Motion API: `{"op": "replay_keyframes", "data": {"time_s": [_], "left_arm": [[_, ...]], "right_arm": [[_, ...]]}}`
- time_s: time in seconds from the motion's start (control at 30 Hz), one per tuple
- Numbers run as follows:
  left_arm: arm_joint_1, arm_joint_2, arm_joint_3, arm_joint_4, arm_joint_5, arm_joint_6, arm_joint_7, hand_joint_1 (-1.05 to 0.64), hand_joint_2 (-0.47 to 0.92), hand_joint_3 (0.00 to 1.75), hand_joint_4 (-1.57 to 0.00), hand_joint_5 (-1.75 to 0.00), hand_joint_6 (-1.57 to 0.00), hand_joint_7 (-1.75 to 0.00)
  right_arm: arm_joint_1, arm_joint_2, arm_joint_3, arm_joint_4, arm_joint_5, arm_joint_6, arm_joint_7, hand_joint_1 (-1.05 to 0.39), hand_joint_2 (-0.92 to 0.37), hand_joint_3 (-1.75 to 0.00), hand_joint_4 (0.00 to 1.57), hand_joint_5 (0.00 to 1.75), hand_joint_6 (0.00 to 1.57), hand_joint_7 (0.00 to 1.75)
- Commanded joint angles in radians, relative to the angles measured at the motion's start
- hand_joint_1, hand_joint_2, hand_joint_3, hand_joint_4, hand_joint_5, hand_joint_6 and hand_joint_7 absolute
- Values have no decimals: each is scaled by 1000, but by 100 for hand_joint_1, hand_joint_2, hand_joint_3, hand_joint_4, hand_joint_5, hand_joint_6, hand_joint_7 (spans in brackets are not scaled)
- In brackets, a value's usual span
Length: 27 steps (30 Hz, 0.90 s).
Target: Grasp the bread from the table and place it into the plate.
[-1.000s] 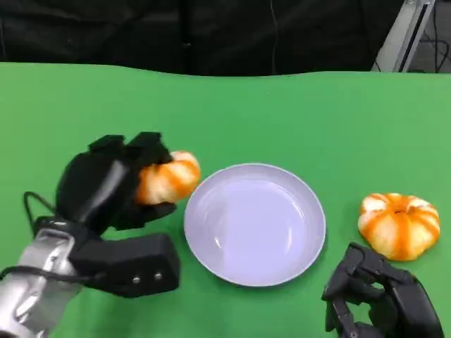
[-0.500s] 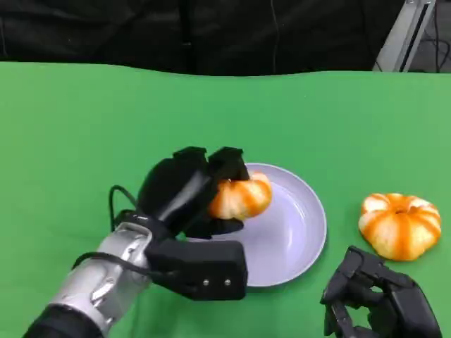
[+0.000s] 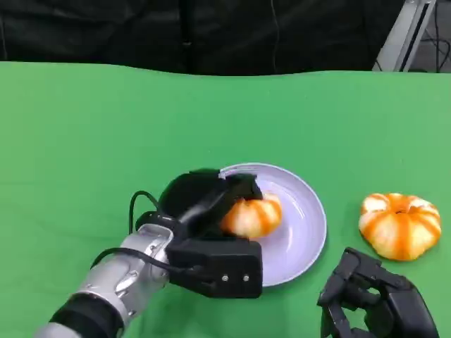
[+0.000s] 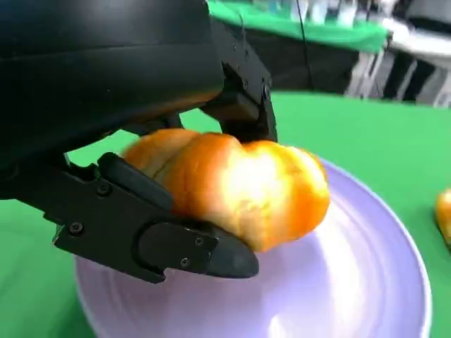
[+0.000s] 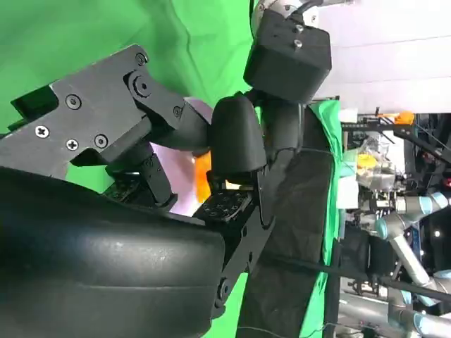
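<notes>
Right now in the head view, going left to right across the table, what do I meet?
Left hand → bread it holds, over the plate → second bread on the table, right hand just below it.

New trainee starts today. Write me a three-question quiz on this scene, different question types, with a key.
1. True or false: the left hand holds a bread roll over the plate.
2. Which side of the plate does the second bread lie on? A) robot's left B) robot's right
3. Fill in: the tablecloth is ____.

Key: 1 true; 2 B; 3 green.
</notes>
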Motion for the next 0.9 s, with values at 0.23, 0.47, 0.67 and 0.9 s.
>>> {"op": "replay_keyframes", "data": {"time_s": [0.23,0.47,0.67,0.9], "left_arm": [[6,67,-23,-53,8,15,-113,-103,92,87,0,0,-2,0],[24,67,0,-83,-14,-8,-87,-105,92,90,0,0,0,0],[44,66,28,-125,-66,-24,-111,-105,92,88,0,0,-2,-1],[175,-4,235,-367,-498,106,-366,-28,92,27,-59,-15,-56,-8]], "right_arm": [[0,-4,-6,-7,12,-1,-5,-13,-61,-112,82,175,76,155],[-2,-8,-10,-4,15,-1,-1,-14,-61,-113,83,175,76,154],[-4,-11,-12,-1,7,-3,-4,-14,-60,-113,82,175,76,154],[-3,-10,-12,-3,12,2,-2,-13,-60,-113,82,175,76,153]]}}
